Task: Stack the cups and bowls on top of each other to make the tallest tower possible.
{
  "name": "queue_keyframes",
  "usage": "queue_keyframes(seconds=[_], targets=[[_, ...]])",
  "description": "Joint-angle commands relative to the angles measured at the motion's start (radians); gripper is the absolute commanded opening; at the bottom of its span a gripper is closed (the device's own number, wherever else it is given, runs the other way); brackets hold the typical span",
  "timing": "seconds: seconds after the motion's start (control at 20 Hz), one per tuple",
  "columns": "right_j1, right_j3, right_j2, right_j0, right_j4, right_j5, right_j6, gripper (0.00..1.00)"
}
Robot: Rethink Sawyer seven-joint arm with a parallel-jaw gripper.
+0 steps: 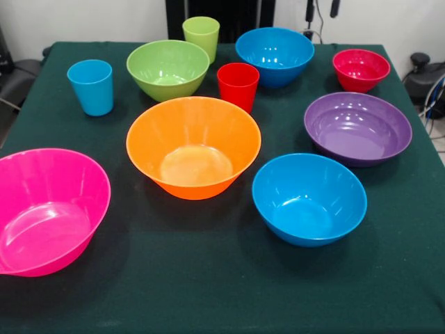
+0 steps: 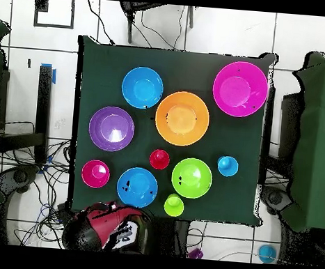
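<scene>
Gripper in view, fingers open; large glossy orange plastic bowl (image 1: 193,146) sits mid-table, upright, apart from surrounding bowls, nearest the red plastic tumbler (image 1: 238,85).

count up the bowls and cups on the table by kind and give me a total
bowls: 7 - orange, pink, purple, near blue, far blue, lime green, small red
cups: 3 - light blue, red, lime green
total: 10

Dark green tablecloth (image 1: 208,292); floor cables (image 2: 49,187)
</scene>
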State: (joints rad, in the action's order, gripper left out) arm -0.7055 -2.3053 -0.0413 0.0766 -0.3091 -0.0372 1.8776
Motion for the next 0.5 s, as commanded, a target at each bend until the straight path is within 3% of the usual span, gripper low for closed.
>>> queue_keyframes(seconds=[0.05,0.25,0.5], targets=[[0.147,0.104,-0.036,0.004,0.087,-0.139,0.223,1.0],[0.185,0.121,0.016,0.022,0.072,-0.208,0.214,1.0],[0.228,0.162,0.142,0.08,0.054,-0.253,0.176,1.0]])
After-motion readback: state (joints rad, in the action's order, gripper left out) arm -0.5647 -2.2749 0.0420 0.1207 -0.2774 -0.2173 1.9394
